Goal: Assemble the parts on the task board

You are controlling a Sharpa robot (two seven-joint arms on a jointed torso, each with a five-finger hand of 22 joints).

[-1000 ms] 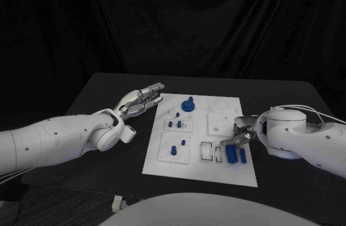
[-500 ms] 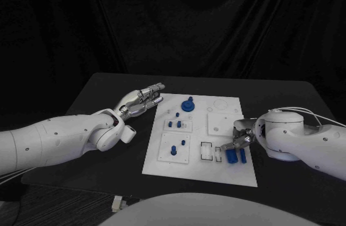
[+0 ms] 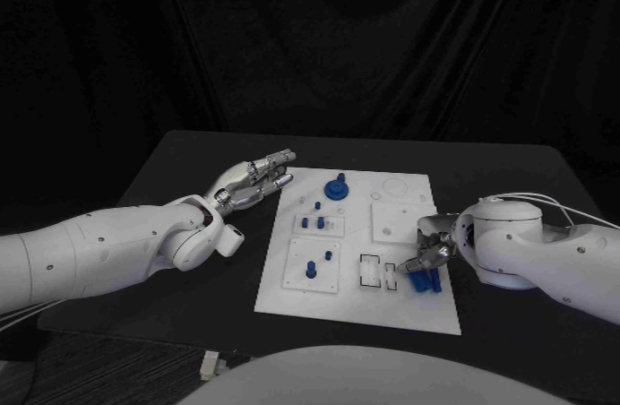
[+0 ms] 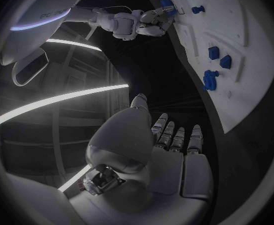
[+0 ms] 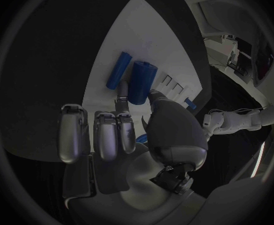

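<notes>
Black table (image 3: 168,168), dark curtain behind. Left hand (image 3: 254,179) hovers flat at the task board (image 3: 362,311) left-far corner, fingers spread, holding nothing. Board's left half: small blue pegs and a round knob (image 3: 337,190) seated. Right hand (image 3: 433,246) over the near-right edge, fingertips (image 5: 122,92) above the thick blue cylinder (image 5: 141,82), thinner one (image 5: 118,70) just beside; whether it is actually gripped I cannot tell. Cylinder looks light, rigid, smooth, likely to roll; pinch mid-length across its sides.

The left hand (image 4: 168,150) hung open beside the task board (image 4: 249,85) — blue parts (image 4: 211,79) stood on it, the right hand (image 4: 151,24) at its right edge.
</notes>
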